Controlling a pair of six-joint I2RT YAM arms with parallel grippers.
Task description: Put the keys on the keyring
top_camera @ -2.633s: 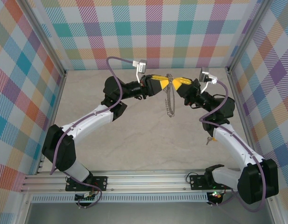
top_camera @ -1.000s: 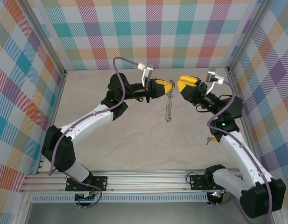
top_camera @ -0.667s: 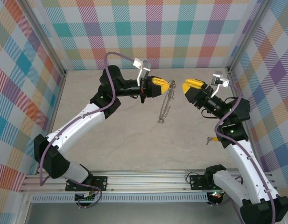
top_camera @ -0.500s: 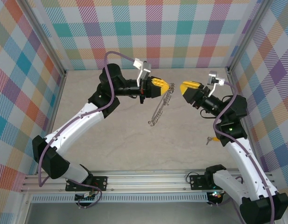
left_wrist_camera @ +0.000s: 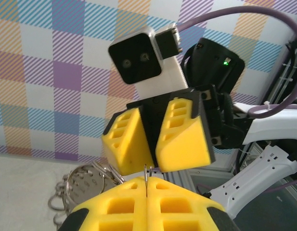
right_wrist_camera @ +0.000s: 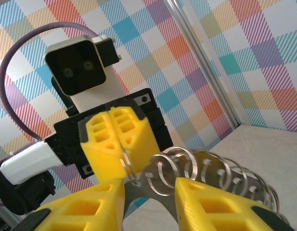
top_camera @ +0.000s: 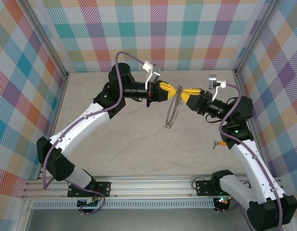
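Note:
The keyring (top_camera: 171, 111), a silvery ring with a bumpy rim, hangs over the middle of the table from my left gripper (top_camera: 171, 90), which is shut on its top edge. In the left wrist view the thin wire stands pinched between my left gripper's (left_wrist_camera: 147, 185) yellow fingers. My right gripper (top_camera: 184, 94) faces it tip to tip. In the right wrist view my right gripper (right_wrist_camera: 147, 187) is open, with the keyring's (right_wrist_camera: 206, 168) flat plate and small loops between its jaws. A tiny key (top_camera: 215, 143) with a yellow head lies on the table beside the right forearm.
Plaid walls (top_camera: 162, 33) close in the table on three sides. The metal rail (top_camera: 148, 185) carrying the arm bases runs along the near edge. Bare tabletop (top_camera: 138, 149) lies below the hanging ring.
My right gripper has moved left up to the keyring and its jaws are open around it. The ring, swung out to the left half a second ago, now hangs closer to straight down.

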